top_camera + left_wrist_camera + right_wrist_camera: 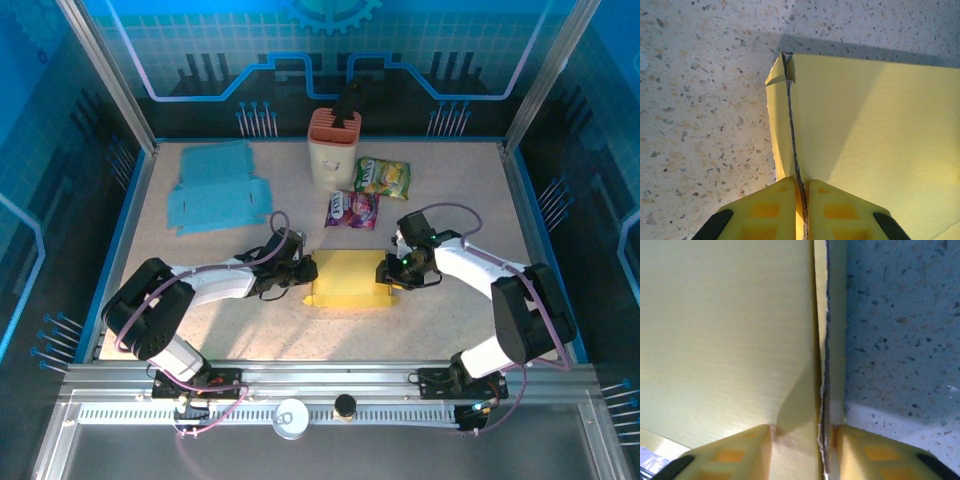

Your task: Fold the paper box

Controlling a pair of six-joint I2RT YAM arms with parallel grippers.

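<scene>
The speckled table [450,200] spread wide around me, a pale stone-like top flecked with dark grains. At its far left lay a loose stack of flat blue paper sheets [218,198], well apart from my work. At the back centre stood a white tub [333,150] with an orange ribbed top. In front of it lay two glossy snack packets, a green-yellow packet [383,178] and a purple packet [352,209]. The purple one was the nearest thing to me, close to the far edge of the yellow paper box [348,278] but apart from it.

The box sat mid-table between my two arms, a low flat rectangle of matte yellow card with faint fine ribbing. Its left end rose as a thin wall with a raw grey cut edge and a small folded tab at the far corner.

My left gripper [801,182] had its yellow fingers pressed together on that wall, pinching the card. My right gripper [802,429] stood with its fingers parted astride the right-end wall. The card's edge lay close by the finger on the table side, with a gap on the other.
</scene>
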